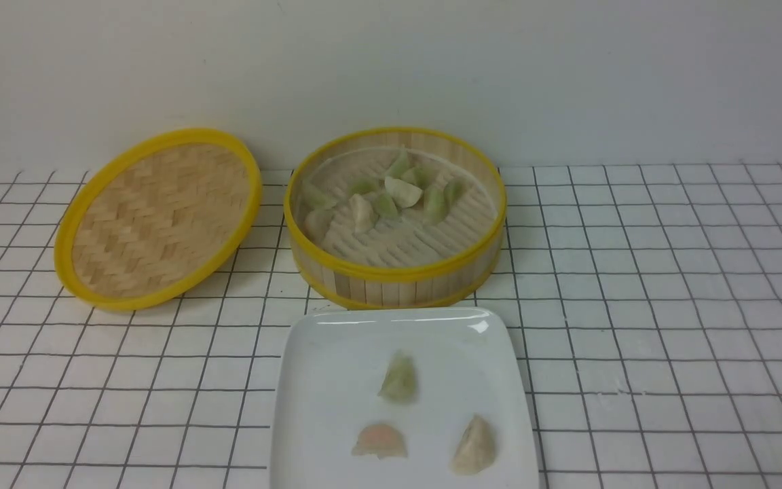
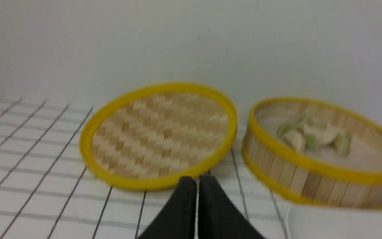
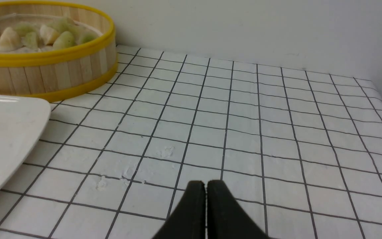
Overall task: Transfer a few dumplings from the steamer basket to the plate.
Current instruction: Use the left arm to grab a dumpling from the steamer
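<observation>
**Three dumplings plated, both grippers closed and empty**

Toward the wall, on the white cloth with a black grid: round, deep bamboo steamer basket with yellow rims, uncovered. Inside, toward its far side, a loose heap of small crescent dumplings, mostly pale green, a few beige-white.

Just in front of the basket, close to its lower rim: glossy white square plate with rounded corners. On it, three dumplings lying apart from one another — pale green dumpling near the middle, pinkish dumpling nearer the robot, beige-white dumpling to the right of the pinkish one.

Left of the basket: shallow woven bamboo lid with a yellow rim, tipped up at its far edge.

Left gripper: black fingers pressed together, nothing between them, well above the cloth, well short of the lid. Right gripper: fingers likewise together and empty — over bare cloth to the right of the plate, apart from the basket.
</observation>
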Robot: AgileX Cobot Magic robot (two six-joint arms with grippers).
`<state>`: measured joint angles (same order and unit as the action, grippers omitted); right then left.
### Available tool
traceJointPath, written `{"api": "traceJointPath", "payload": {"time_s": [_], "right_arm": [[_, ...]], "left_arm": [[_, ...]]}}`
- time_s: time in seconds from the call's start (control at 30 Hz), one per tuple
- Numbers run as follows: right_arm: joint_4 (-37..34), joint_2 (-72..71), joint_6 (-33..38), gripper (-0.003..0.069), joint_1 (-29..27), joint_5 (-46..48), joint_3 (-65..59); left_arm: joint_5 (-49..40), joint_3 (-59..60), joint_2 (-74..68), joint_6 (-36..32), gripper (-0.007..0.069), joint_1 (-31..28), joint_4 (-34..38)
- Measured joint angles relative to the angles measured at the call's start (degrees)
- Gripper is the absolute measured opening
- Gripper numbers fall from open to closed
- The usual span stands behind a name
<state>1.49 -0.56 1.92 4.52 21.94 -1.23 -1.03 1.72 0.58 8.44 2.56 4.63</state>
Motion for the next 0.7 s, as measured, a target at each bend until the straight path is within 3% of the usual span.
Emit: {"api": "traceJointPath", "payload": {"time_s": [0.3,0.4,0.5,0.57,0.6,0.7], "right_arm": [[0.0,0.0,0.2,0.0003,0.0,0.0,0.0],[0.0,0.0,0.6,0.0003,0.0,0.0,0.0],[0.0,0.0,0.7,0.0003,0.0,0.0,0.0],[-3.4,0.0,-0.7,0.0003,0.0,-2.7,-0.4],[-4.2,0.0,-1.0,0.0003,0.0,-3.5,-0.5],[-15.4,0.0,-5.5,0.0003,0.0,-13.0,-0.5]], "left_arm": [[22.5,0.0,0.0,2.9,-0.0006,0.0,2.8],[23.5,-2.7,-0.1,6.6,-0.0006,0.0,4.8],[20.1,-7.8,-1.6,8.1,-0.0006,0.0,5.5],[9.5,-17.3,-7.2,9.5,-0.0006,0.0,5.4],[8.4,-18.9,-8.4,9.5,-0.0006,0.0,5.4],[-14.6,-33.5,-22.2,7.8,-0.0006,0.0,2.6]]}}
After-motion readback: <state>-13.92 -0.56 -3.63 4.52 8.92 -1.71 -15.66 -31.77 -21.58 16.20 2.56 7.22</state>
